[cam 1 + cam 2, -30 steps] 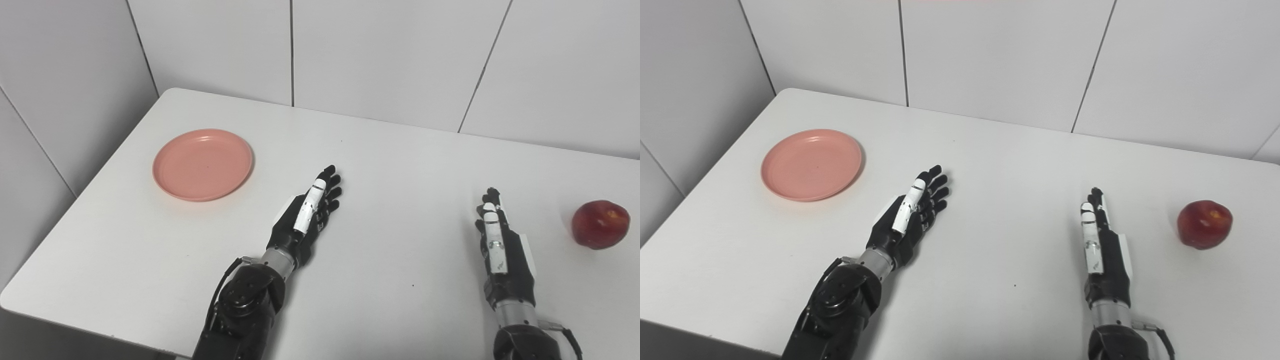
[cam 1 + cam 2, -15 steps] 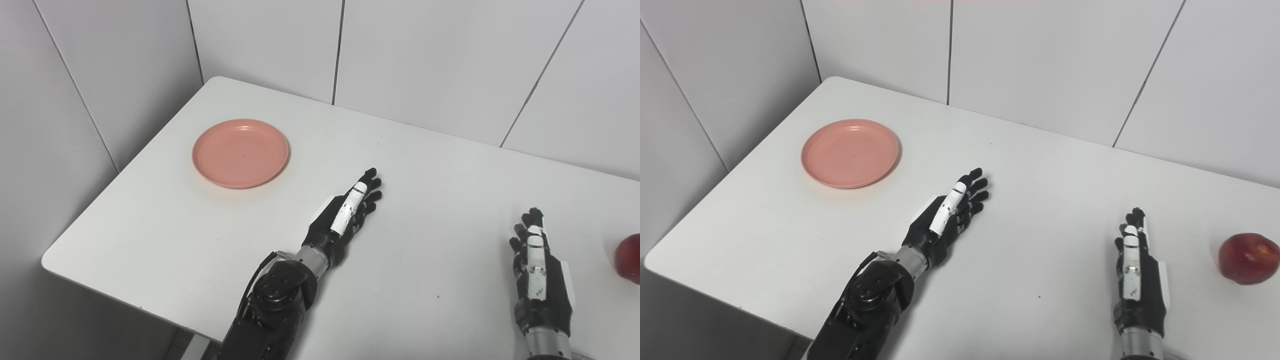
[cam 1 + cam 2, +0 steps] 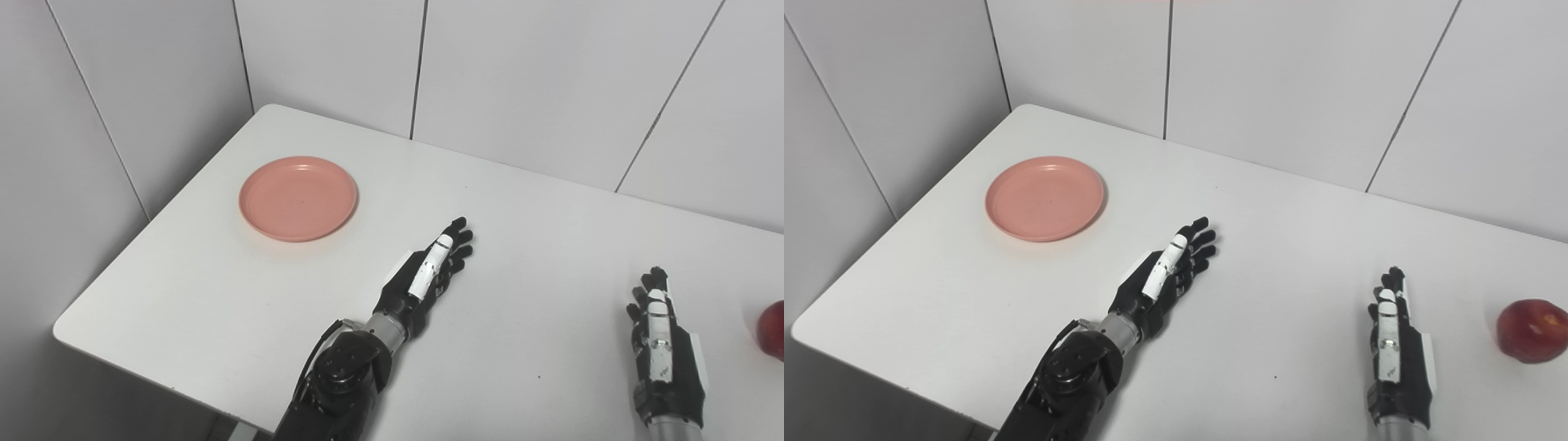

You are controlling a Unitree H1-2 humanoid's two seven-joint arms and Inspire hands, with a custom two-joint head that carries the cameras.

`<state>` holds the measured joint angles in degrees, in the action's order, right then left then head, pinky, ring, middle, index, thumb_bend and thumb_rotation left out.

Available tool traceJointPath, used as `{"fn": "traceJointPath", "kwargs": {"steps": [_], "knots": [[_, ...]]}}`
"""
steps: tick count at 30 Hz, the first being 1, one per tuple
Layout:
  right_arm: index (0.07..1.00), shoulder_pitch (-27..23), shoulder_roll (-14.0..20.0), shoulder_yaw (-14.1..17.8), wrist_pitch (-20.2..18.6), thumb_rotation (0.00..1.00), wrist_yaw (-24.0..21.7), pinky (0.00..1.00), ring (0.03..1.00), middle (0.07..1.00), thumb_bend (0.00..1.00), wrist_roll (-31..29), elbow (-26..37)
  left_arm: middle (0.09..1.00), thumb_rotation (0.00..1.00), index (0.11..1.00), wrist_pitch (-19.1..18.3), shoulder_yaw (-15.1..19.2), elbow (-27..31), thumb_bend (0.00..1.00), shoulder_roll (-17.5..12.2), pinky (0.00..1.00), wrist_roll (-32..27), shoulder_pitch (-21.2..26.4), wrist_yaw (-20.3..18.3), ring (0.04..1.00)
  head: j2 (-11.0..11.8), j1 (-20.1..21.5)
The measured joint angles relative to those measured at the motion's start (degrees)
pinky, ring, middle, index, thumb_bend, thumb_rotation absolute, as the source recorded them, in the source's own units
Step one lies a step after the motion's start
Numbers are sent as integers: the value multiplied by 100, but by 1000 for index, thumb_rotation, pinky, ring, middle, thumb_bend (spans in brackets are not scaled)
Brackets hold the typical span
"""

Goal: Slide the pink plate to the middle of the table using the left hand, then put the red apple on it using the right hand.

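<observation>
A round pink plate (image 3: pixel 297 197) lies on the white table (image 3: pixel 539 245), towards its far left corner. My left hand (image 3: pixel 427 275) rests near the table's middle, to the right of and nearer than the plate, fingers stretched out and holding nothing. The red apple (image 3: pixel 1531 322) sits at the right side, half cut off by the picture's edge in the left eye view. My right hand (image 3: pixel 1395 352) lies open on the table left of the apple, well apart from it, fingers pointing away from me.
Tiled white walls (image 3: pixel 520 79) close in the table at the back and on the left. The table's left corner and near edge (image 3: pixel 153 380) show at the lower left, with the floor below.
The whole picture has shifted right and slightly down, so the camera has turned left. Plate, apple and both hands keep their places on the table.
</observation>
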<state>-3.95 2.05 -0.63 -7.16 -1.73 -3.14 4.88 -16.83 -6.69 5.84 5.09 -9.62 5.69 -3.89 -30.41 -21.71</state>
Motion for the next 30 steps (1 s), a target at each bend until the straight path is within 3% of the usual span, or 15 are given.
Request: {"fn": "traceJointPath", "kwargs": {"steps": [13, 22, 30], "knots": [[1000, 0, -3, -27, 1, 1000, -9, 1000, 1000, 1000, 42, -8, 3, 965, 1000, 950, -109, 73, 210, 397, -158, 999, -29, 387, -169, 955, 97, -70], [1000, 0, -31, -24, -2, 1000, 16, 1000, 1000, 1000, 61, 30, 10, 949, 1000, 928, -202, 159, 544, 392, -278, 931, -12, 526, -198, 936, 97, -105], [1000, 4, -28, -23, -1, 1000, 18, 1000, 1000, 1000, 41, 116, 52, 944, 1000, 922, -447, 415, 844, 395, -476, 927, -156, 858, -224, 935, 132, -158]]}}
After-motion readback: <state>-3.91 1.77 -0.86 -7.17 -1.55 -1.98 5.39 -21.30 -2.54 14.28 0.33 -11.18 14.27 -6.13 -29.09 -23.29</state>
